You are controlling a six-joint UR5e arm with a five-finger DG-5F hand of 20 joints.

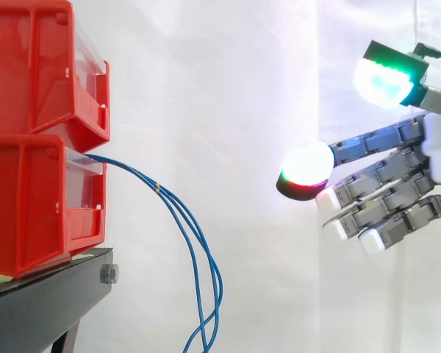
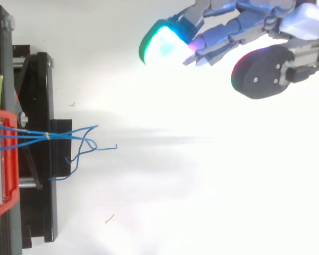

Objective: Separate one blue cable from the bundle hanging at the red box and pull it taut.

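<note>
Fingers [image 1: 367,185] straight and slightly spread, holding nothing. Hand [image 1: 439,158] is well apart from the lower red box [image 1: 29,198], out in front of it at about its height, fingertips pointing toward it. Blue cable bundle [image 1: 142,177]: thin strands leave the box's front, bound by a small pale tie [image 1: 157,188] near the box, then fan out, arc away and droop below its base. Second red box [image 1: 29,73] on top, black stand [image 1: 51,301] beneath. White curtain [image 1: 242,110] behind the gap.

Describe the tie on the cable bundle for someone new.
Find the stacked red bins on the black stand. Blue cables leave the lower bin's front and droop. The tie is the small pale band round them, the only non-blue spot along the strands.
</note>
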